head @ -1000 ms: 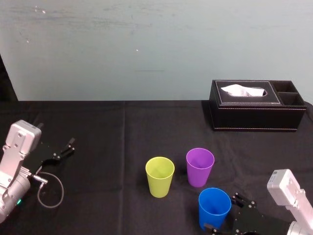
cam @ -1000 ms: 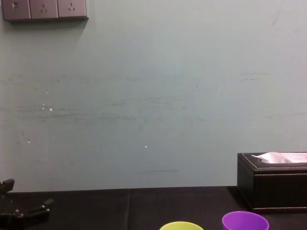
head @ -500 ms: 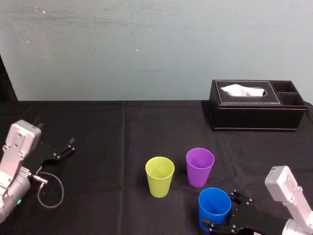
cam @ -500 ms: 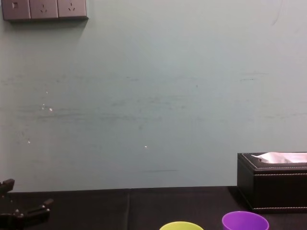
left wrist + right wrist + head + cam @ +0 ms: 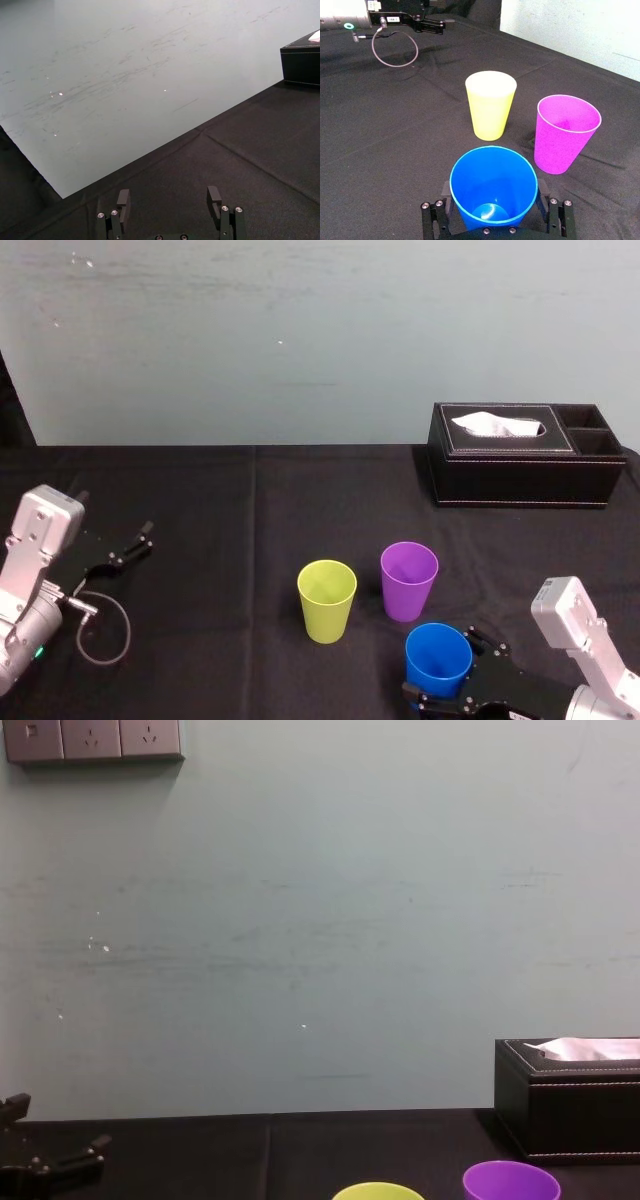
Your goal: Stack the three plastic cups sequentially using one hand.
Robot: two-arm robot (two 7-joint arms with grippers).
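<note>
Three cups stand upright on the black cloth. The yellow-green cup (image 5: pixel 327 600) (image 5: pixel 490 105) is at the middle, and the purple cup (image 5: pixel 409 580) (image 5: pixel 565 132) stands just to its right. In front of the purple one, closer to me, is the blue cup (image 5: pixel 438 660) (image 5: pixel 492 185). My right gripper (image 5: pixel 450 672) (image 5: pixel 494 200) is open, and its two fingers flank the blue cup's lower half. The chest view catches the rims of the yellow-green cup (image 5: pixel 378 1191) and the purple cup (image 5: pixel 510 1182). My left gripper (image 5: pixel 130 545) (image 5: pixel 169 200) rests open at the far left of the table.
A black tissue box (image 5: pixel 520 460) (image 5: pixel 570 1105) stands at the back right, against the pale wall. A loop of grey cable (image 5: pixel 100 630) hangs by the left arm. Bare black cloth stretches between the left arm and the cups.
My right gripper has slid forward toward the blue cup, so its fingers now stand on either side of it. The cups and the left arm have not moved.
</note>
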